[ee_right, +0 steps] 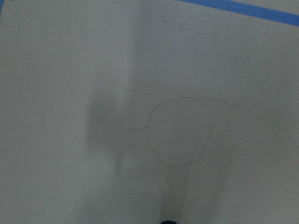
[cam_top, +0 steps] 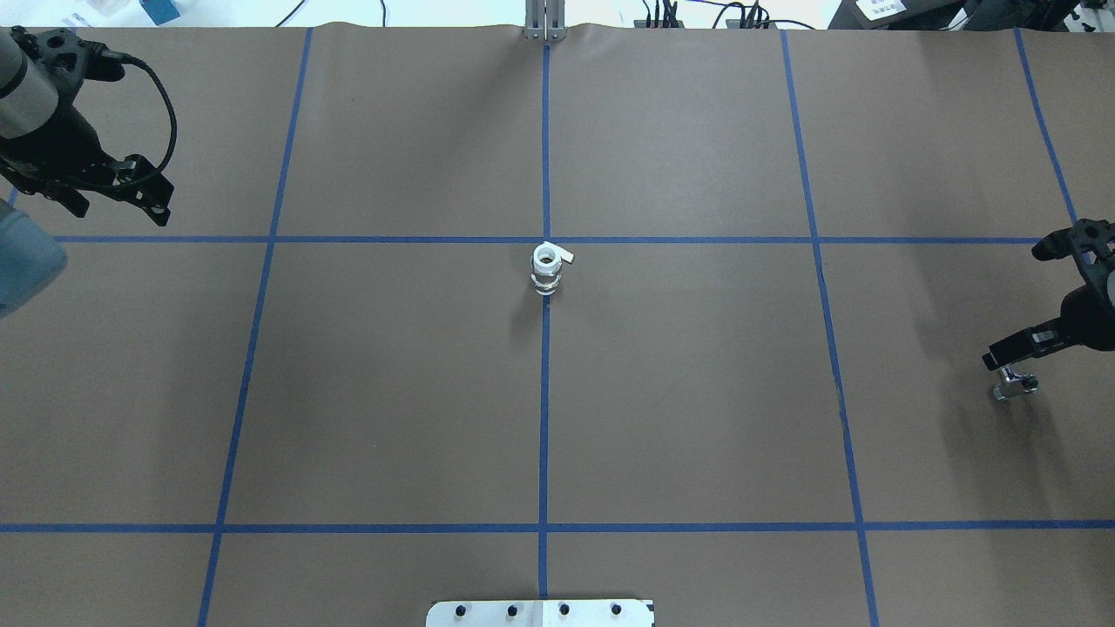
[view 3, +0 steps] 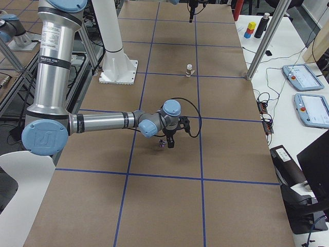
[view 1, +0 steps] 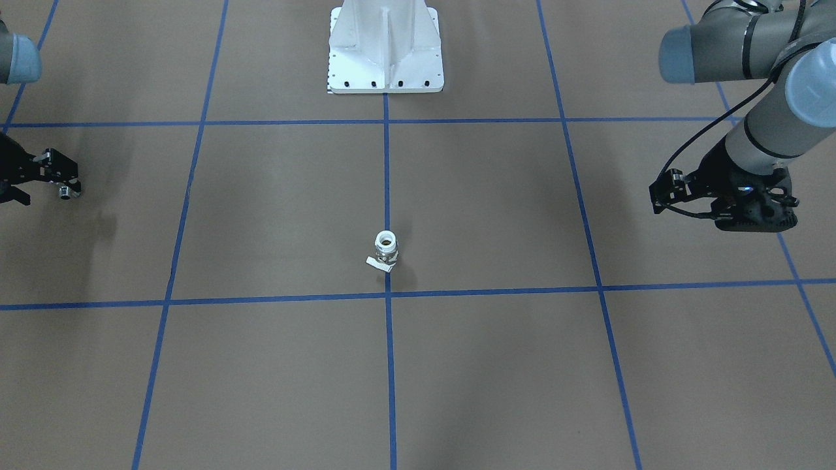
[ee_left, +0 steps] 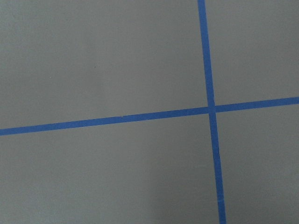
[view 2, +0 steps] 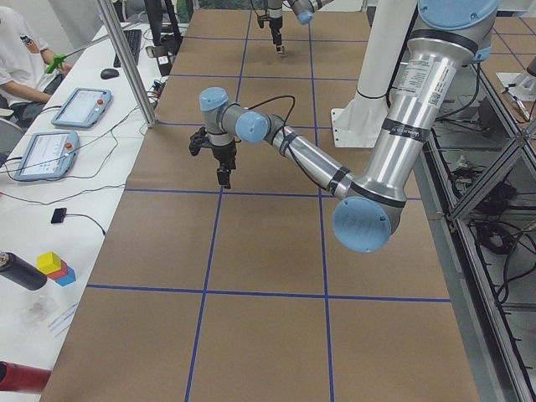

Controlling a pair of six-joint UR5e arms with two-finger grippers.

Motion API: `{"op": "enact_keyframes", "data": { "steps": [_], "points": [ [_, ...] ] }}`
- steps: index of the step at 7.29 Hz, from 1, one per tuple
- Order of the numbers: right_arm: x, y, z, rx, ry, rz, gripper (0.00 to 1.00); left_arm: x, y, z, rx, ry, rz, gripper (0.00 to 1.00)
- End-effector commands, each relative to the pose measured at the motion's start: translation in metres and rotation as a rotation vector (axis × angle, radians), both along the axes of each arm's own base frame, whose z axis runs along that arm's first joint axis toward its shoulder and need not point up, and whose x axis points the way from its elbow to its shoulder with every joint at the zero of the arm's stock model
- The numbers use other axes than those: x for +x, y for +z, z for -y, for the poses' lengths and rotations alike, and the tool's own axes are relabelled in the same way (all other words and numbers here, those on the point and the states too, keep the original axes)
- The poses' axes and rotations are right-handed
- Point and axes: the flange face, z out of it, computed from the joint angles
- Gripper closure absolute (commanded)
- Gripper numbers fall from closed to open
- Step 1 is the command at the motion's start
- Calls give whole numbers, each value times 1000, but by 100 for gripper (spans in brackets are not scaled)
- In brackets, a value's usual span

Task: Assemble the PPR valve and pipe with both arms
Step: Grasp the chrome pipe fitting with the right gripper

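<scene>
PPR valve (cam_top: 546, 270) upright at dead centre; looks light, rigid and slick, so grip the middle. Pipe (cam_top: 1015, 383) at 3 o'clock, just at right gripper (cam_top: 1015, 348); it's not held. Left gripper (cam_top: 122, 215) at 10 o'clock, spread, empty.

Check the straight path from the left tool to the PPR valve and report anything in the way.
Nothing visible blocks it. Between the left tool and the PPR valve only the brown table with its blue tape lines shows. The pipe lies far off on the valve's other side, outside that path.
</scene>
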Motion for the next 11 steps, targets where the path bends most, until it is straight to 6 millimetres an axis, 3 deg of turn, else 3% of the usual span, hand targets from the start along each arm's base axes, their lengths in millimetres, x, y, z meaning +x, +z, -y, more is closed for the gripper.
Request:
{"op": "enact_keyframes", "data": {
  "steps": [1, 4, 6, 9, 10, 11],
  "points": [
    [-4, -1, -5, -21, -8, 25, 4, 2, -4, 1, -8, -17, 0, 0],
    [11, 14, -31, -60, -12, 6, 10, 2, -10, 0, 2, -18, -6, 0],
    [12, 16, -33, -65, -13, 4, 34, 0, -16, -4, 12, -18, -14, 0],
    [11, 13, -33, -61, -15, 8, 37, -1, -10, -6, 7, -18, -9, 0],
    [10, 13, -32, -59, -15, 8, 44, -2, -10, -6, 8, -17, -9, 0],
    [11, 12, -32, -58, -14, 10, 81, -2, -11, -6, 10, -17, -8, 0]
  ]
}}
